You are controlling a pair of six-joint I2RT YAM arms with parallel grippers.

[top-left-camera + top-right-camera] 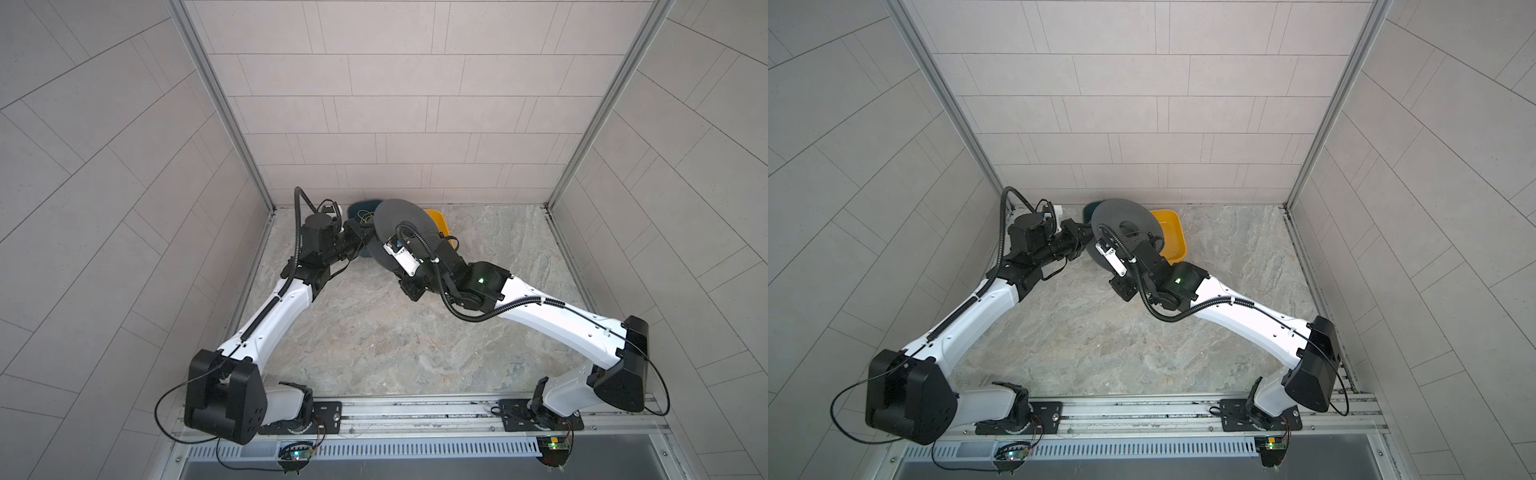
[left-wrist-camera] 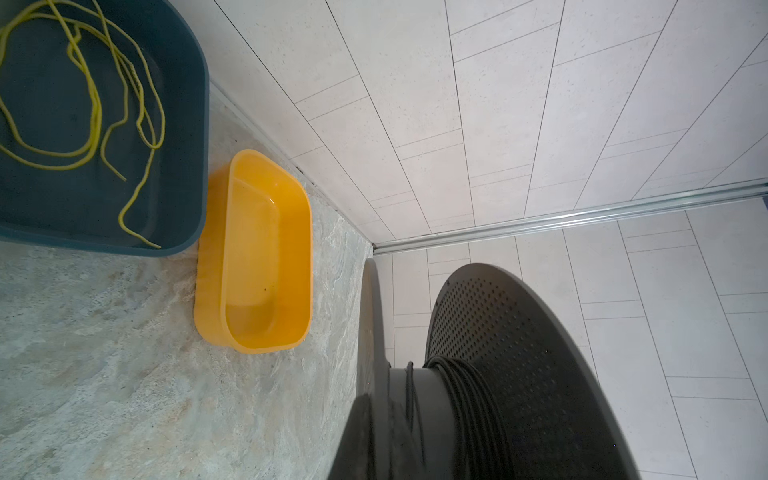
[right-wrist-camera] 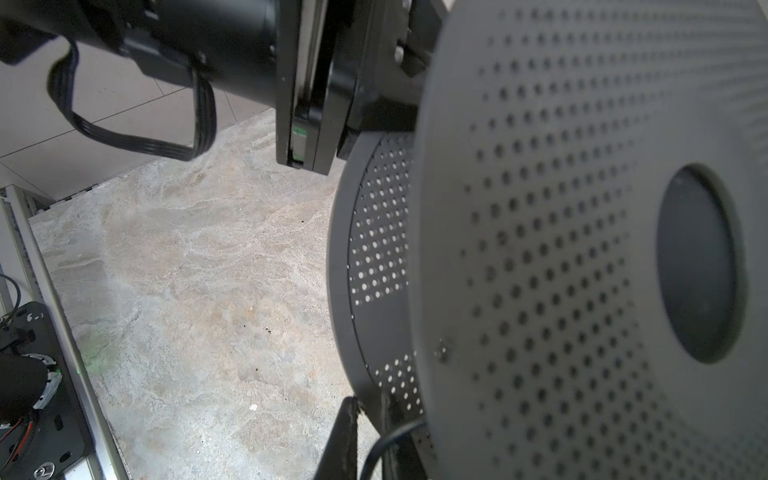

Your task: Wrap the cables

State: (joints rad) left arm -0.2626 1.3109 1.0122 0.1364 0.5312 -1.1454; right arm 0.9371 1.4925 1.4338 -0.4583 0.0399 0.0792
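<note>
A grey perforated spool (image 1: 399,220) (image 1: 1121,216) is held tilted above the table near the back wall. The black cable (image 2: 465,395) is wound in several turns round its hub, and one more turn sits apart on the hub. My left gripper (image 1: 368,237) is shut on the edge of one flange; in the left wrist view a dark finger (image 2: 374,440) covers that flange. My right gripper (image 3: 370,432) sits at the spool's lower rim, jaws slightly apart. A loose stretch of the cable (image 3: 386,440) curves between them. In both top views the right fingers are hidden under the wrist camera.
A dark teal bin (image 2: 195,124) (image 1: 357,208) behind the spool holds a loose yellow-green cord (image 2: 91,108). A yellow bin (image 2: 299,232) (image 1: 1173,232) stands beside it against the back wall. The left arm's wrist (image 3: 249,54) is close above the right gripper.
</note>
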